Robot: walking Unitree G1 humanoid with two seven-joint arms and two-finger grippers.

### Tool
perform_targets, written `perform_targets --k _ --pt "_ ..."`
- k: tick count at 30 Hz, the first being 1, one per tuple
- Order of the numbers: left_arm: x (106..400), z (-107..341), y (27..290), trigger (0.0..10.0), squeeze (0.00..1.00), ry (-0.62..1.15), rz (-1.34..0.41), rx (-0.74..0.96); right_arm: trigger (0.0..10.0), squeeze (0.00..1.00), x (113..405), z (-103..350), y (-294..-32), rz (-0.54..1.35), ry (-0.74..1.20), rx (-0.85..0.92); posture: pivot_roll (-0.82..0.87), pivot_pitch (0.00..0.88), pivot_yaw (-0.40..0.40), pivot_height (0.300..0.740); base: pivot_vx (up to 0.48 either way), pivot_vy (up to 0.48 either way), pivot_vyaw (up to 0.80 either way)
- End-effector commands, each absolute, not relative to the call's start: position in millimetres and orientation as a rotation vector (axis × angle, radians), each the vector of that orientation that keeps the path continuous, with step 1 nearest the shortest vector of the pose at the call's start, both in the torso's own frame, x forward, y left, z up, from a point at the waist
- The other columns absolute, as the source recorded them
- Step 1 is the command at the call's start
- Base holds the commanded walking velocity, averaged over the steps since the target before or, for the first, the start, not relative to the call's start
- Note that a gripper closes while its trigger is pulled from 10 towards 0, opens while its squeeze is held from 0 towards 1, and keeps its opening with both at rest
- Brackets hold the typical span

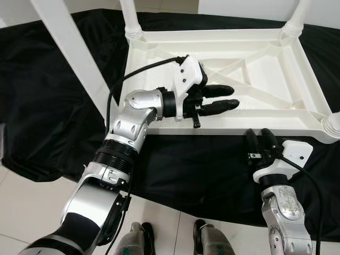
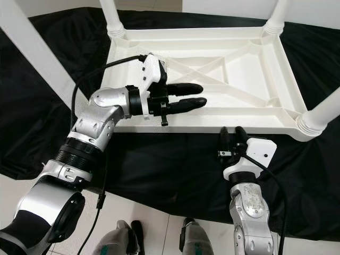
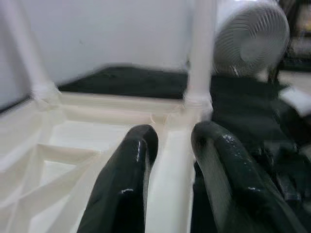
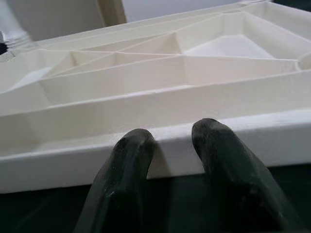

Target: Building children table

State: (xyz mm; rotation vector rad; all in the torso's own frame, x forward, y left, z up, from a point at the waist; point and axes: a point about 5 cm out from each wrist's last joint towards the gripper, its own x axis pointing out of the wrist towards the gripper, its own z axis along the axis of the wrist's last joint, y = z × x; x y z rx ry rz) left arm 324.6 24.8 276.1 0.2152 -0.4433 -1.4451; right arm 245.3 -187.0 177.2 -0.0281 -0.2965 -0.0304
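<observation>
A white plastic children's table [image 1: 239, 125] lies upside down on a black cloth [image 1: 48, 106], its ribbed underside facing up. Legs stand at the far left corner [image 1: 131, 18], the far right corner [image 1: 296, 18] and the near right corner [image 1: 332, 125]. Another white leg [image 1: 69, 50] slants up at the near left. My left gripper [image 1: 235, 96] reaches in from the left over the near rim, open, with the rim [image 3: 170, 160] showing between its fingers [image 3: 129, 165]. My right gripper [image 1: 257, 133] points at the near rim [image 4: 73, 165] from just in front, open and holding nothing.
The black cloth covers the floor under and around the table. Pale tiles [image 1: 32, 207] show at the near left. My feet [image 1: 141, 239] stand at the cloth's near edge. A white fan [image 3: 252, 36] stands beyond the table in the left wrist view.
</observation>
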Motion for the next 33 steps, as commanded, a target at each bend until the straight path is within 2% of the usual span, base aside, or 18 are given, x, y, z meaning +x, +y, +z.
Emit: perform_targets --k 1,3,15,22,26,33 --pt "334.6 276.0 40.4 10.0 0.0 -0.439 -1.112 0.121 10.0 0.0 250.3 177.3 -188.2 -0.023 -0.304 -0.024 0.05 0.204 0.025 0.74 0.0 0.0 0.0" --pt "331.3 270.6 50.4 10.0 0.0 -0.413 -1.066 0.103 10.0 0.0 256.4 178.6 -187.6 -0.013 -0.31 -0.024 0.06 0.199 0.019 0.74 0.0 0.0 0.0" --pt "316.3 254.0 70.8 10.0 0.0 -0.347 -1.005 0.11 10.0 0.0 269.4 179.6 -187.3 0.014 -0.318 -0.03 0.1 0.193 -0.007 0.74 0.0 0.0 0.0" --pt "283.4 221.9 110.0 10.0 0.0 -0.199 -0.944 0.129 10.0 0.0 289.1 182.5 -193.3 0.04 -0.328 -0.047 0.16 0.185 -0.039 0.74 0.0 0.0 0.0" --pt "278.5 220.6 114.7 10.0 0.0 -0.18 -0.944 0.132 10.0 0.0 292.4 183.8 -193.4 0.046 -0.333 -0.05 0.17 0.184 -0.044 0.74 0.0 0.0 0.0" --pt "262.5 214.5 147.4 10.0 0.0 -0.094 -0.888 0.175 10.0 0.0 301.2 186.0 -191.8 0.074 -0.343 -0.059 0.19 0.183 -0.058 0.74 0.0 0.0 0.0"
